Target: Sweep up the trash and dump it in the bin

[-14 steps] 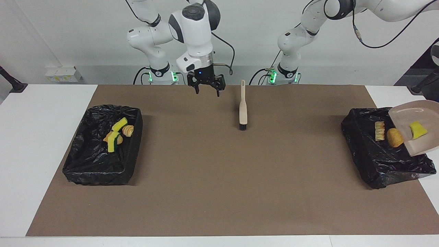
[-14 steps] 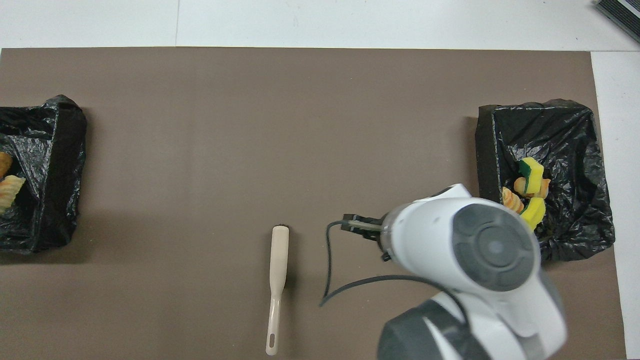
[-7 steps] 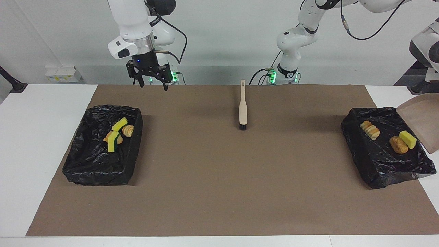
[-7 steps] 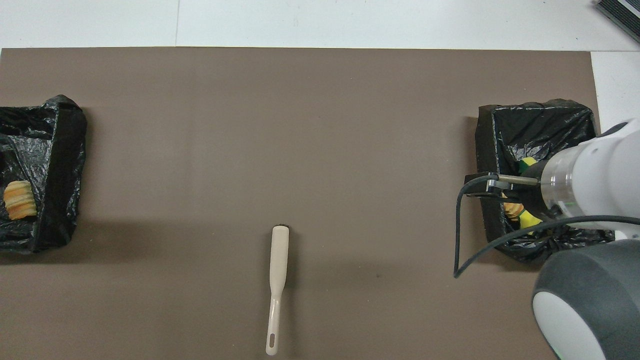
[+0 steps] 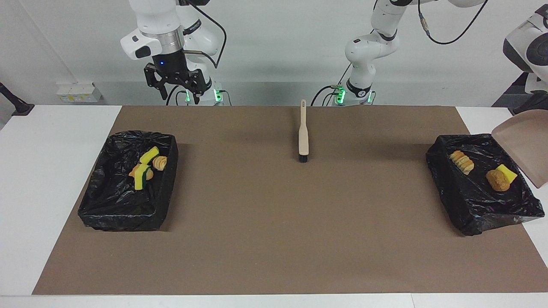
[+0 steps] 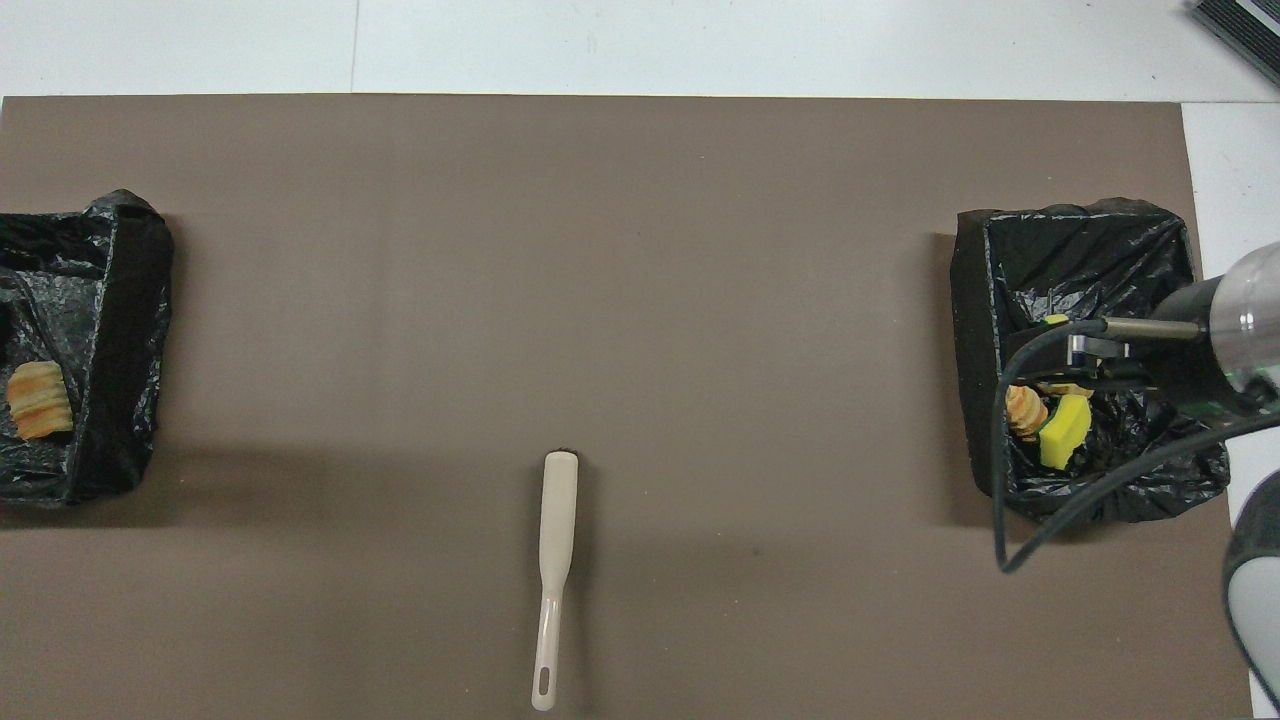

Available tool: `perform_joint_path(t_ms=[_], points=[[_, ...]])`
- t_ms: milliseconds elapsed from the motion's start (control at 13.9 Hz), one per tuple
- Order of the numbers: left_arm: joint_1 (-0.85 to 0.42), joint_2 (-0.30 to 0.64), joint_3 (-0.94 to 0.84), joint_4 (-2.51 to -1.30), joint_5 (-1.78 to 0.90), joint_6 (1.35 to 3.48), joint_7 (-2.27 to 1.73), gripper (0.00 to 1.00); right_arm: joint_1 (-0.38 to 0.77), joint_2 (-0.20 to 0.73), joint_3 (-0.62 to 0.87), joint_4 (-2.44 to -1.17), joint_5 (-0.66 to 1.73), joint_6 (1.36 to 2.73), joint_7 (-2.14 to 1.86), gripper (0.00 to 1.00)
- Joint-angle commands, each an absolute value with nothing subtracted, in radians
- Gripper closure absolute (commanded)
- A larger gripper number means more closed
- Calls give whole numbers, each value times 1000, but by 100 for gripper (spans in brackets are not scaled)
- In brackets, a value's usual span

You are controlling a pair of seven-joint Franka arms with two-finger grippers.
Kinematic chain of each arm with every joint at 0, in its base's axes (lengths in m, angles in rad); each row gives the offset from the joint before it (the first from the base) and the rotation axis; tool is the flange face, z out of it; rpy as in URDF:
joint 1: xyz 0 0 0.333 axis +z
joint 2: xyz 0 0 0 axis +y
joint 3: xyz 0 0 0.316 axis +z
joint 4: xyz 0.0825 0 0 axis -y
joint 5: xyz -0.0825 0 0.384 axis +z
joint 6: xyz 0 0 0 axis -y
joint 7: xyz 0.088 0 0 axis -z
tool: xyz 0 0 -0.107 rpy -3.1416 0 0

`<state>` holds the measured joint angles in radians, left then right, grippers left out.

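Bins stand at both ends of the brown mat (image 5: 274, 239), and we read the facing view from its left edge. At the right arm's end, a bin lined with black plastic (image 5: 124, 205) holds trash (image 5: 143, 171): yellow sponge pieces and tan bread-like lumps. We see the right gripper (image 5: 176, 95) raised in the air high above this bin, its fingers spread apart and holding nothing. At mid-table a beige brush (image 5: 303, 137) lies flat, bristles pointing away from the robots. At the left arm's end, a second lined bin (image 5: 471, 214) contains three more pieces (image 5: 496, 180). Over it we see a tilted dustpan (image 5: 524, 145); the left gripper itself lies outside both views, clenched.
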<state>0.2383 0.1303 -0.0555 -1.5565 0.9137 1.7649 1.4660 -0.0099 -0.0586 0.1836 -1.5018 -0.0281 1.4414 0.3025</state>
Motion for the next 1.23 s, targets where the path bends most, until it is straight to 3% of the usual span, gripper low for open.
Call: perform_joint_path(t_ms=[0, 505, 938, 1154], points=[[201, 103, -45, -1585, 791, 1717, 1369, 100, -25, -28, 190, -1454, -42, 1411, 229, 0], [152, 103, -46, -1594, 392, 1692, 1074, 100, -92, -37, 189, -1483, -31, 1431, 86, 0], [75, 149, -46, -1612, 183, 1721, 730, 100, -112, -23, 190, -1462, -28, 1407, 110, 0], [-26, 192, -46, -1615, 178, 1743, 516, 100, -114, -11, 190, -1442, -26, 1401, 124, 0]])
